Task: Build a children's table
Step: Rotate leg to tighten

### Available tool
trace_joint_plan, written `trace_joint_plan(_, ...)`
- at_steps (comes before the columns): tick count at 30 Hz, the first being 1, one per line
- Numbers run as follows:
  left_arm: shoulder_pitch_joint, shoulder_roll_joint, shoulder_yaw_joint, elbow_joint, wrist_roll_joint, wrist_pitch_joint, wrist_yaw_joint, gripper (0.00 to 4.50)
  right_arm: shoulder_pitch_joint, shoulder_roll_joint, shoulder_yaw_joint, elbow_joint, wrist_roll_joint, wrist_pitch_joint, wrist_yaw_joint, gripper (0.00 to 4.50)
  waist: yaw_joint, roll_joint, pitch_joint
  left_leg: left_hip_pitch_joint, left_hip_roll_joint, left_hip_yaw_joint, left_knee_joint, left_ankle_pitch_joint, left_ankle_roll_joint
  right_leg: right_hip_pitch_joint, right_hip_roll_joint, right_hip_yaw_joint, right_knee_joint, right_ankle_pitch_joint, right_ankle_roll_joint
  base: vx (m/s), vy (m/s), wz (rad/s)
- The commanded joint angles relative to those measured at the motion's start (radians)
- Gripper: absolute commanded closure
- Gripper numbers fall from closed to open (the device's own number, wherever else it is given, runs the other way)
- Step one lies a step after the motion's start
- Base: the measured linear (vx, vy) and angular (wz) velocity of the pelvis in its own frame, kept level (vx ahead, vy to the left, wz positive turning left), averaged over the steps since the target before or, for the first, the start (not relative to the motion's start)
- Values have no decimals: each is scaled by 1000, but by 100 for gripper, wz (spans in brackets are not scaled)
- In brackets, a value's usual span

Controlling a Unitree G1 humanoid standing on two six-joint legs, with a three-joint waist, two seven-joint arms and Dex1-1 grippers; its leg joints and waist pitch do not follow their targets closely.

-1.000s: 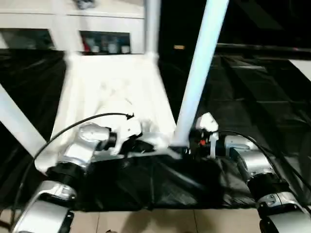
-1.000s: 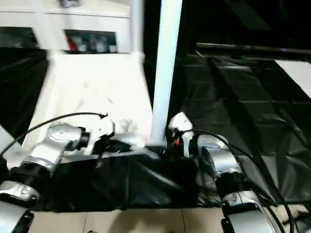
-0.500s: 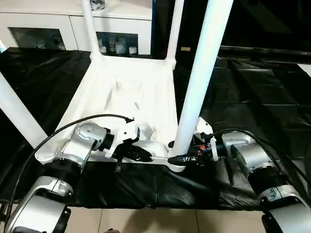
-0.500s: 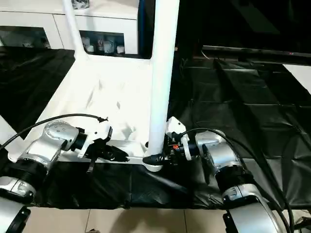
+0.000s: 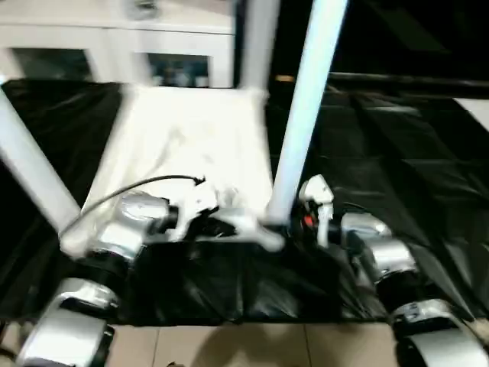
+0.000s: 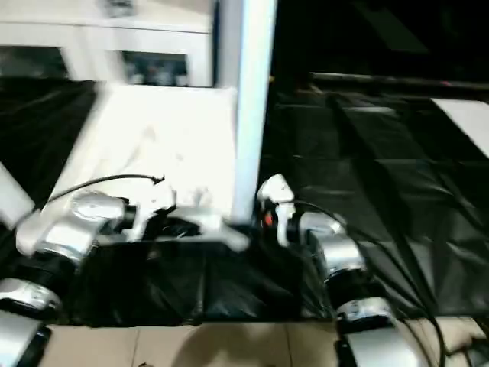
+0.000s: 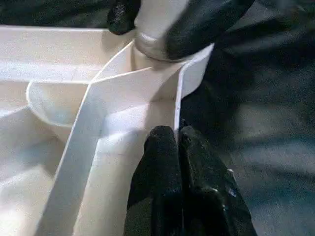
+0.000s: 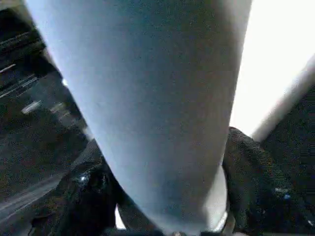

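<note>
Left eye view: upturned tabletop (image 5: 183, 145) on black sheeting (image 5: 397, 153), grippers clamping rim and leg (image 5: 302, 122).

White plastic tabletop (image 5: 191, 138) lying on a glossy black sheet (image 5: 397, 145). White tube legs stand from it; the nearest leg (image 5: 302, 115) looks pale bluish white. Two silver forearms with black joints, one on the left (image 5: 126, 229) and one on the right (image 5: 378, 256), the right with a small red mark. Black gripper fingers (image 7: 167, 167). White cabinet (image 5: 92, 30) behind. Beige floor (image 5: 252, 344) at the near edge.
</note>
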Motion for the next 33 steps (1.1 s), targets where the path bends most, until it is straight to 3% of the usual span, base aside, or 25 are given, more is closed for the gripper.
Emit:
trace_joint_plan(1,25,-79,-23,-93,2,69,93,450,26,69,27,4,-32,7,-138,194,-1,1,-49,-1,7,3,-73,-291,-5,41,-43,35,-90,-383,-162,0,0,0)
trace_joint_plan(4,35,-99,-32,-113,10,83,111,450,31,92,14,5,-32,14,-196,194,-9,2,-51,-4,5,6,-70,-275,12,41,-36,36,-88,-337,-170,0,0,0)
trace_joint_plan(5,55,-146,-47,-140,10,105,141,450,42,144,0,1,-48,22,-308,194,-10,1,-51,-5,4,6,-70,-273,19,41,-35,36,-88,-329,-171,0,0,0)
trace_joint_plan(7,57,-160,-58,-142,12,104,152,450,44,172,-9,-1,-46,28,-345,194,-13,1,-51,-9,3,5,-73,-262,13,44,-36,35,-86,-323,-163,0,0,0)
trace_joint_plan(10,52,-155,-63,-132,20,94,161,450,45,174,7,-5,-66,9,-356,194,-17,5,-49,-6,2,5,-73,-296,15,39,-33,36,-91,-340,-157,0,0,0)
trace_joint_plan(12,49,-134,-62,-129,27,89,161,450,35,146,31,7,-107,-48,-386,194,-17,8,-48,-6,2,4,-74,-313,11,36,-35,36,-94,-355,-153,0,0,0)
trace_joint_plan(14,55,-122,-62,-144,30,99,161,450,28,131,23,15,-106,-69,-389,125,-18,7,-48,-5,1,4,-74,-326,11,36,-36,36,-96,-374,-148,0,0,0)
trace_joint_plan(16,60,-112,-64,-159,35,110,159,450,24,119,16,18,-97,-79,-382,115,-16,9,-50,-5,3,5,-72,-309,12,37,-35,37,-94,-344,-155,0,0,0)
trace_joint_plan(22,45,-39,-69,-128,35,64,64,450,40,29,82,-56,-66,-51,-79,79,-11,2,-59,-13,1,11,-62,-173,69,55,-30,36,-67,-95,-220,0,0,0)
trace_joint_plan(24,40,-27,-70,-119,30,53,40,450,42,16,95,-65,-58,-54,-31,79,-10,2,-60,-12,2,12,-59,-152,85,57,-33,37,-63,-62,-238,0,0,0)
trace_joint_plan(29,1,63,-96,-59,11,-30,-133,450,38,-81,177,-108,1,-20,329,79,-4,5,-55,-7,6,13,-60,-195,95,55,-34,34,-68,-122,-250,0,0,0)
trace_joint_plan(33,-22,88,-107,-31,8,-53,-190,450,17,-106,202,-89,1,-4,435,110,11,7,-52,-1,11,13,-65,-240,59,52,-36,34,-73,-215,-235,0,0,0)
